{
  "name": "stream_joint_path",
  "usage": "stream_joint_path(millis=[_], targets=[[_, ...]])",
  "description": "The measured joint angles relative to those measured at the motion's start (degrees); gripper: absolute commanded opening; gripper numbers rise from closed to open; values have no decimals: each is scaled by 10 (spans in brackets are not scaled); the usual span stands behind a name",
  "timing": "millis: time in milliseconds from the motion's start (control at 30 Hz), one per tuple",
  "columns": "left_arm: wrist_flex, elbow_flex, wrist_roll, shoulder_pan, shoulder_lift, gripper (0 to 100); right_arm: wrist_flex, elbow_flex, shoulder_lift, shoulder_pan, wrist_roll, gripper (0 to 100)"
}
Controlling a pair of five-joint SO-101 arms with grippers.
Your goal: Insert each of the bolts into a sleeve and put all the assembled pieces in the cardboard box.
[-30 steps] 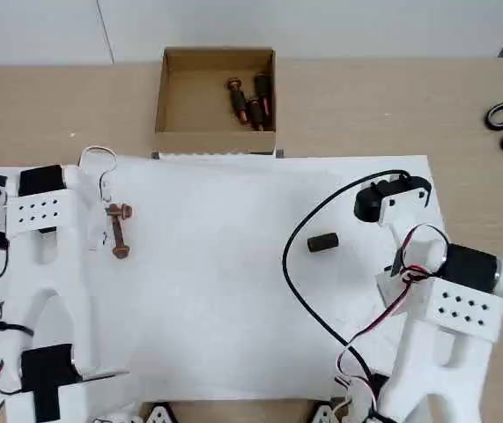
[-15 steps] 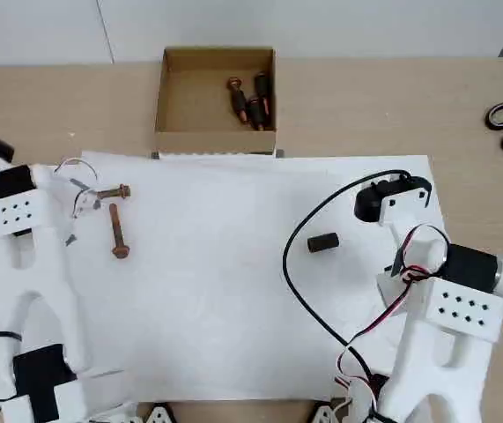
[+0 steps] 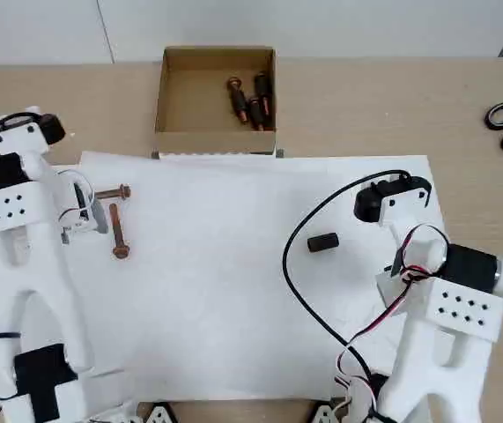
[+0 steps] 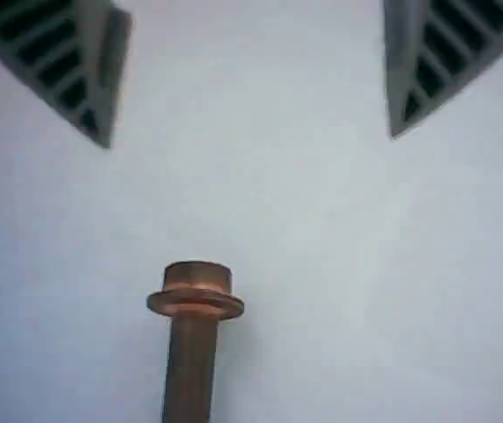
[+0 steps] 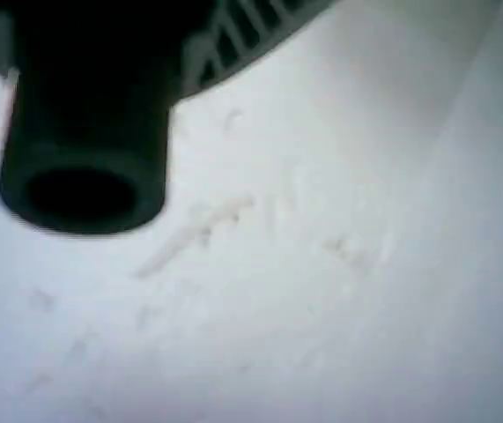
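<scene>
The left claw [image 4: 249, 132] is hanging spread wide above the white paper sheet [image 3: 233, 291]. Its two ribbed grey fingers [image 4: 75, 62] are standing well apart in the upper corners of the left wrist view. The flanged head of a copper-coloured bolt [image 4: 194, 304] is lying at the lower centre of that view, in line with the gap. That wide stance is probably leaving room to come down astride the shank.

In the high view two loose bolts are lying at the left of the frame, one crosswise [image 3: 113, 191] and one lengthwise [image 3: 118, 231]. They are just beside the left claw and close to each other.

The short black cylindrical sleeve [image 3: 322, 242] is resting on its side right of centre, well apart from the bolts. The open bore of another sleeve, held in the right claw, is facing the right wrist camera, which would suit a bolt being pushed in. The right claw [image 5: 159, 40] is sitting near the lying sleeve, closed on the other one.

The open brown cardboard box [image 3: 216, 141] is standing at the upper centre on the tan wooden tabletop [image 3: 366, 106]. It is holding assembled pieces [image 3: 251, 99] at its right side, so part of the job is looking done.
</scene>
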Motion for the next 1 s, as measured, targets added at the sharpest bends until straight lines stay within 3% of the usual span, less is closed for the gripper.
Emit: stream_joint_path(millis=[333, 567, 800, 1000], targets=[[0, -25, -195, -2, 84, 23, 0, 0, 0, 0, 0, 10], [0, -118, -499, -21, 151, 21, 0, 0, 0, 0, 0, 11], [0, -221, -672, -19, 156, 28, 0, 0, 0, 0, 0, 11], [0, -227, -788, -5, 171, 111, 0, 0, 0, 0, 0, 11]])
